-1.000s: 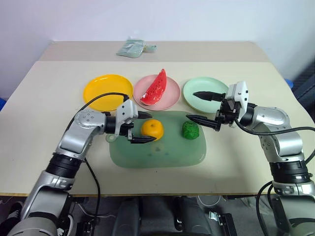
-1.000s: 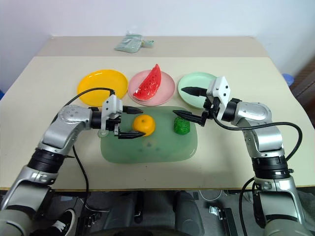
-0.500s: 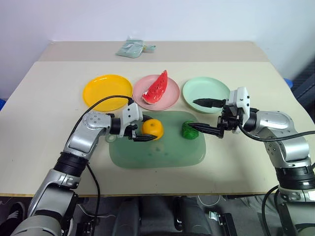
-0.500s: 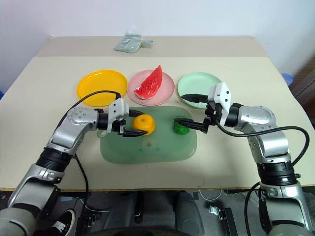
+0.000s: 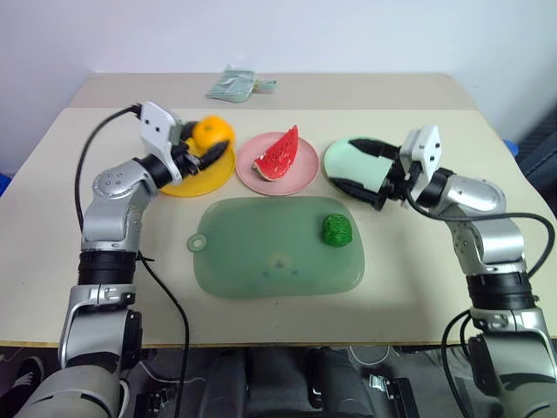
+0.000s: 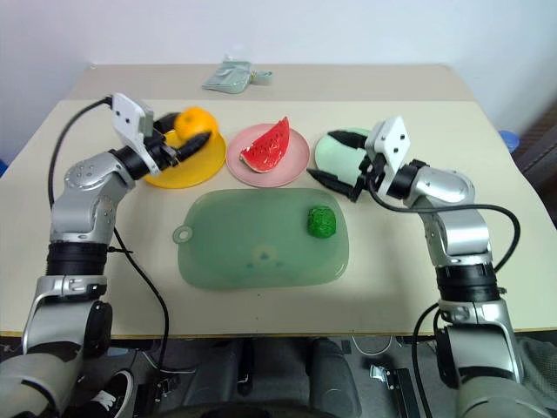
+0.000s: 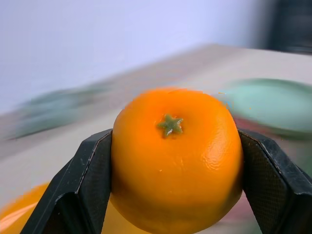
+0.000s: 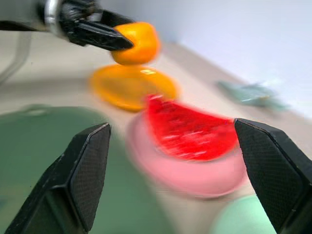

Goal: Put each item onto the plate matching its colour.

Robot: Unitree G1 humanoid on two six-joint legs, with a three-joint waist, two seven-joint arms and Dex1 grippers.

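My left gripper [image 5: 207, 150] is shut on the round orange fruit [image 5: 213, 132] and holds it just above the yellow plate [image 5: 202, 180] at the table's far left. In the left wrist view the orange fruit [image 7: 175, 161] sits squarely between both black pads. The red watermelon wedge [image 5: 278, 153] rests on the pink plate [image 5: 290, 184]. The dark-green knobbly vegetable [image 5: 337, 230] lies on the right side of the translucent green mat [image 5: 261, 252]. My right gripper [image 5: 362, 167] hangs open and empty over the near-left edge of the mint plate [image 5: 348, 157].
A pale-green packet [image 5: 233, 85] lies at the table's far edge. The three plates stand in a row behind the mat. Bare tabletop stretches to either side of the mat and along the near edge.
My left gripper closed on the orange fruit, lifted it off the mat and carried it left and back over the yellow plate. My right gripper drew back from the vegetable toward the mint plate.
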